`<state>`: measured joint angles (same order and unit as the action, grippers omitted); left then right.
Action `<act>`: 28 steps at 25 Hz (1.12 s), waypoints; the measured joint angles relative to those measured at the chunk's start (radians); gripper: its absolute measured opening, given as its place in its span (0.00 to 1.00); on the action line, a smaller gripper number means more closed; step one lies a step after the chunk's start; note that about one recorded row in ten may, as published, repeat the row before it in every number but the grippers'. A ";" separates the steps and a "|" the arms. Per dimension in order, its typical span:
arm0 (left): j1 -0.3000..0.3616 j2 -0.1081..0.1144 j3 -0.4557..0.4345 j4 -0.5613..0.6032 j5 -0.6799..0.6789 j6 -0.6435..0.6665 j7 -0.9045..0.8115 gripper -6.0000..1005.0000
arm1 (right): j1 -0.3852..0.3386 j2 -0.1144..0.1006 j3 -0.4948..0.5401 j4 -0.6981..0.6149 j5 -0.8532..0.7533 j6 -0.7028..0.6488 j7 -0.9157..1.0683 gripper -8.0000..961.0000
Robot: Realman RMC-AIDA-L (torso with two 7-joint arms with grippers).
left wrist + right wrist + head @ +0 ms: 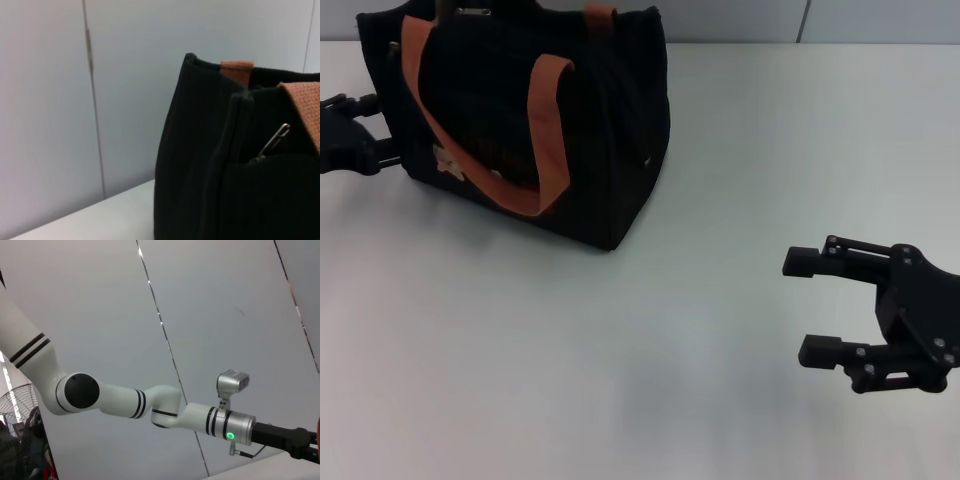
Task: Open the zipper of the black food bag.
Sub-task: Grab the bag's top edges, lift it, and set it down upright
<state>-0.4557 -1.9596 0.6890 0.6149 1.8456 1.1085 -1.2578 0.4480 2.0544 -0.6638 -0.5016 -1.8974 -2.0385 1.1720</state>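
Note:
The black food bag (590, 130) stands at the table's far left, with two orange-brown straps (548, 130) and a tan patch (446, 162) low on its front. A bit of the zipper (472, 12) shows at its top edge. In the left wrist view the bag's end (200, 165) fills the right half of the frame, and a small silvery pull tab (276, 141) sticks up beside a strap. My left gripper (375, 127) is open at the bag's left end, its fingers pointing at the fabric. My right gripper (808, 306) hangs open over bare table at the near right, holding nothing.
The white table (650, 330) stretches in front of and to the right of the bag. A grey wall (45, 110) stands behind it. The right wrist view shows my white left arm (150, 405) against that wall.

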 joint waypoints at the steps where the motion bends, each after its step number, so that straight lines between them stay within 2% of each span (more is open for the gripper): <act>1: -0.004 -0.003 0.001 -0.001 0.000 0.001 0.000 0.83 | 0.000 0.001 0.000 0.000 0.000 0.000 0.000 0.87; 15: -0.022 -0.032 0.069 -0.003 0.000 0.102 0.000 0.76 | -0.010 0.008 0.001 0.002 -0.001 0.000 -0.002 0.87; 20: -0.006 -0.037 0.068 -0.003 0.000 0.143 0.032 0.73 | -0.010 0.009 0.001 0.011 -0.001 0.017 -0.006 0.87; 24: 0.022 -0.058 0.062 0.003 -0.008 0.147 0.075 0.70 | -0.001 0.011 -0.002 0.011 -0.001 0.027 -0.005 0.87; 28: 0.024 -0.061 0.062 0.001 -0.006 0.145 0.079 0.68 | 0.006 0.014 -0.002 0.011 0.000 0.033 -0.003 0.87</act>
<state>-0.4316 -2.0202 0.7511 0.6156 1.8399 1.2533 -1.1788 0.4539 2.0679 -0.6660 -0.4908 -1.8978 -2.0053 1.1694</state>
